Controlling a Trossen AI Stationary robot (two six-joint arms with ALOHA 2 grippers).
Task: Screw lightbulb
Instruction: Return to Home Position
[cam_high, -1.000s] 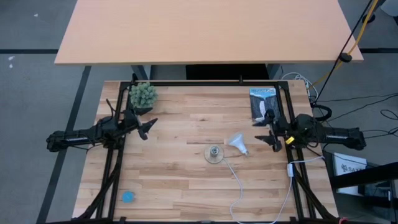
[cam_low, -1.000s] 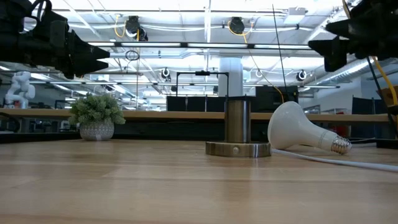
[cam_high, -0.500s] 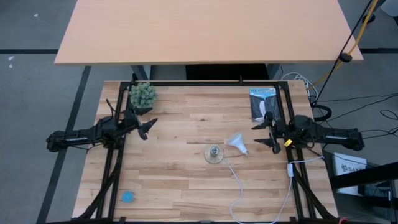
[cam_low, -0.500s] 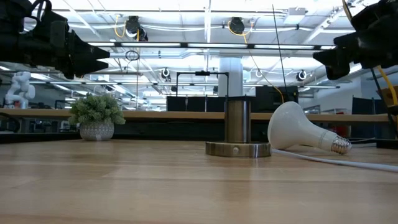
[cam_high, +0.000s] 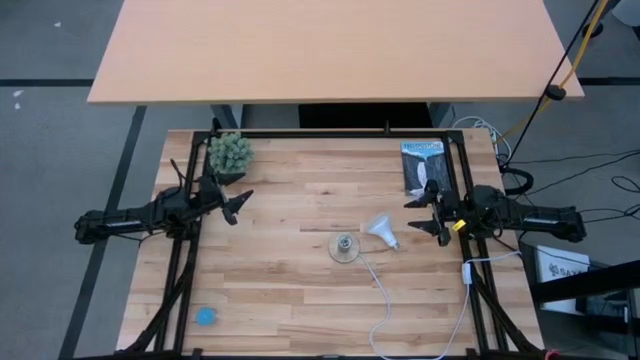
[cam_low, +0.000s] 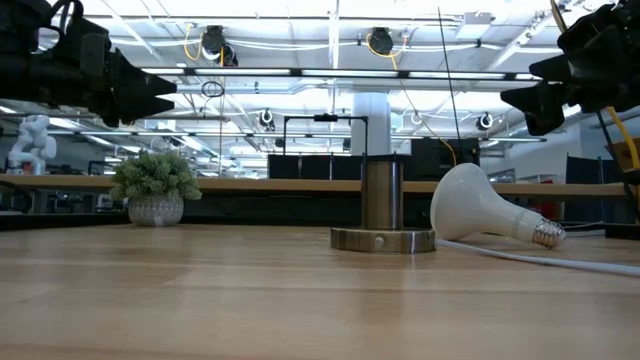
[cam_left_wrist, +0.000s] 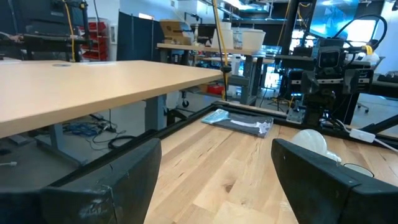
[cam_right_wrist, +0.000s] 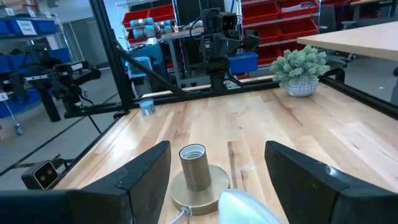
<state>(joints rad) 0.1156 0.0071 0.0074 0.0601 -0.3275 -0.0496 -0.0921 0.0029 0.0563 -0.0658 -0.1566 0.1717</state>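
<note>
On the table, lightbulb lies by socket; left end effector and right end effector gape.

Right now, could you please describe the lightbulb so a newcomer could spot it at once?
On the wooden table, find the metal lamp base near the middle. The lightbulb lies on its side beside it: white, domed, with a grey screw end.

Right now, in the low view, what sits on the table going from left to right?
potted plant → lamp socket → lightbulb, lying on its side with its screw base pointing right.
</note>
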